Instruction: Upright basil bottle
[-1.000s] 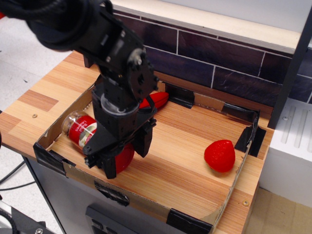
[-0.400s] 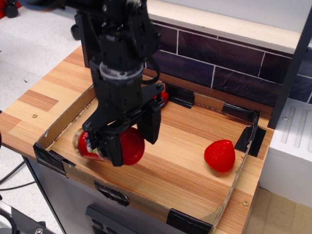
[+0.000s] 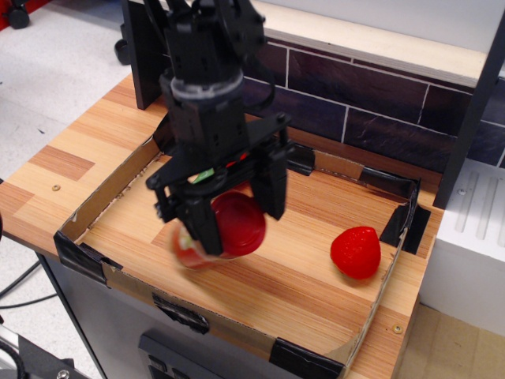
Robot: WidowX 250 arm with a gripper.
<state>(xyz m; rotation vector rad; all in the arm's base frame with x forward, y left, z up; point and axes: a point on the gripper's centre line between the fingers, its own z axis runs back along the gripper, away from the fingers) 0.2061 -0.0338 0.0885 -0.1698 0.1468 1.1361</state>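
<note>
The basil bottle (image 3: 227, 229) is held between my gripper's two black fingers, lifted above the tray floor. Its wide red cap faces the camera and its clear body is blurred behind, low to the left. My gripper (image 3: 237, 209) is shut on the bottle near the cap, over the left half of the tray. The label is mostly hidden by the fingers.
The shallow cardboard-walled wooden tray (image 3: 260, 284) holds a round red strawberry toy (image 3: 356, 252) at its right. A red chili toy is mostly hidden behind the gripper. A dark tiled wall (image 3: 355, 87) runs along the back.
The gripper has lifted the bottle off the tray's left corner and carried it up and rightward, the bottle turning with its cap toward the camera.
</note>
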